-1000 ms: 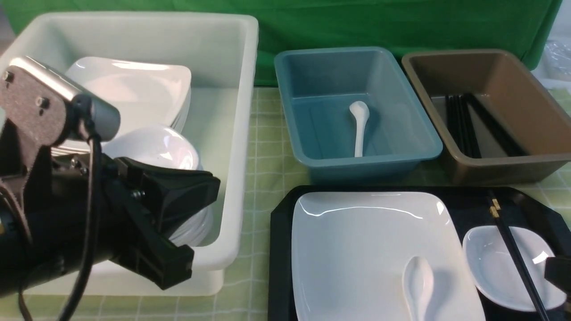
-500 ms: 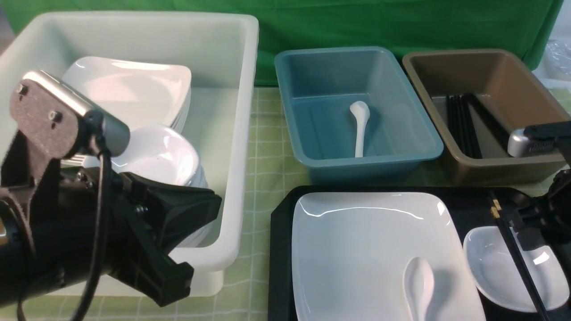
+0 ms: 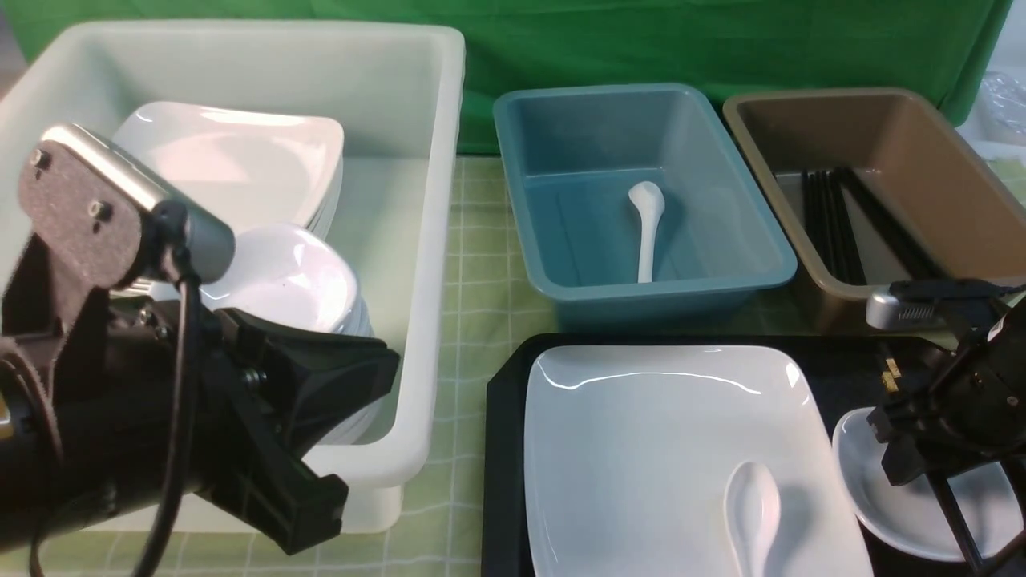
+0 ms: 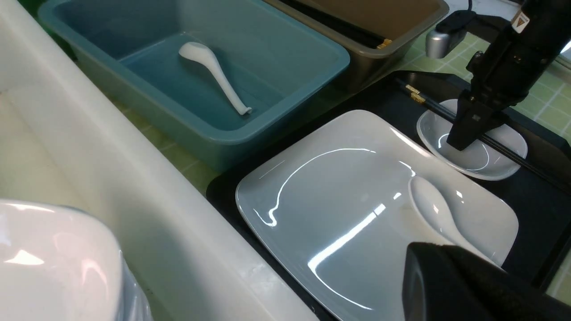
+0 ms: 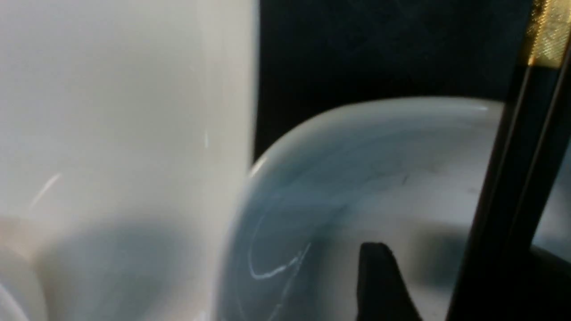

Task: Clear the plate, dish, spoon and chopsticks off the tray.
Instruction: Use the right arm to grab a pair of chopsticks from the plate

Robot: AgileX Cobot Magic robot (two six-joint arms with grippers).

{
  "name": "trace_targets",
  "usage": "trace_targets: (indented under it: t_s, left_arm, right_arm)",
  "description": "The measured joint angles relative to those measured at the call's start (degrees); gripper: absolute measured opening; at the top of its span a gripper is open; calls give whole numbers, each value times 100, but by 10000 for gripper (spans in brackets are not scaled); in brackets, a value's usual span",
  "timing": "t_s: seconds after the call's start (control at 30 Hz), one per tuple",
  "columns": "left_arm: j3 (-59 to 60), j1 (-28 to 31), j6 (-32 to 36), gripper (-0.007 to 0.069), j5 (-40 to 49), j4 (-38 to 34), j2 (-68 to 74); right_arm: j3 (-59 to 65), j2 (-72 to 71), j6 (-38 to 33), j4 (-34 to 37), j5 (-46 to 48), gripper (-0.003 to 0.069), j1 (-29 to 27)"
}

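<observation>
Right gripper (image 4: 470,136) low over the tray's right side, aimed down into the dish (image 3: 898,517). Jaws parted, gripping nothing. One black fingertip (image 5: 379,285) down inside the dish, with bare white surface between it and the chopsticks (image 3: 888,373); other fingertip not plainly seen. Left gripper (image 3: 377,365) off the tray's left edge, in front of the white bin (image 3: 425,240), fully closed, with nothing in it.

Spoon (image 3: 752,513) lying on the near right part of the plate (image 3: 641,449), handle toward the tray's near edge. Plate flat on the tray (image 3: 501,449), filling its left and middle. Dish just beside the plate's right edge, its rim touching the plate. Chopsticks laid together across the dish, running from the near right edge toward the far right corner, gold band at the far end, just past the dish rim.

Beyond, on green checked cloth (image 3: 473,264): white bin left of the tray, holding stacked white plates (image 3: 240,160) and rounded white dishes (image 3: 288,276). Blue bin (image 3: 577,136) past the tray's far edge, one long-handled white spoon (image 3: 647,228) on its floor. Brown bin (image 3: 946,152) past the far right corner, black sticks (image 3: 834,224) lying lengthwise inside. Green backdrop (image 3: 601,40) behind all.
</observation>
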Motion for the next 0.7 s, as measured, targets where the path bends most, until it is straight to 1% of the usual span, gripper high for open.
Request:
trace_targets:
  t_s: [0.17,0.2,0.23,0.3,0.33,0.37,0.5,0.53,0.6,0.7]
  left_arm:
    - [0,0,75,11,0,-14,0]
    - [0,0,75,11,0,-27,0]
    - [0,0,75,11,0,-27,0]
    - [0,0,80,11,0,-27,0]
    - [0,0,80,11,0,-27,0]
    - [0,0,80,11,0,-27,0]
    - [0,0,80,11,0,-27,0]
    - [0,0,80,11,-22,-27,0]
    - [0,0,85,11,-104,-27,0]
    - [0,0,120,11,-480,-27,-11]
  right_arm:
    - [0,70,-7,-17,-20,351,0]
    - [0,70,-22,-17,-20,335,0]
    - [0,70,-39,-17,-25,310,0]
    - [0,70,-53,-21,-25,231,0]
    - [-1,70,-68,-30,-25,156,0]
    - [-12,70,-80,-32,-25,119,0]
    - [-38,51,-194,-37,134,125,0]
    - [-50,-24,-268,-37,340,125,20]
    - [-97,-238,-369,-43,647,125,129]
    - [-245,-826,-435,23,845,125,454]
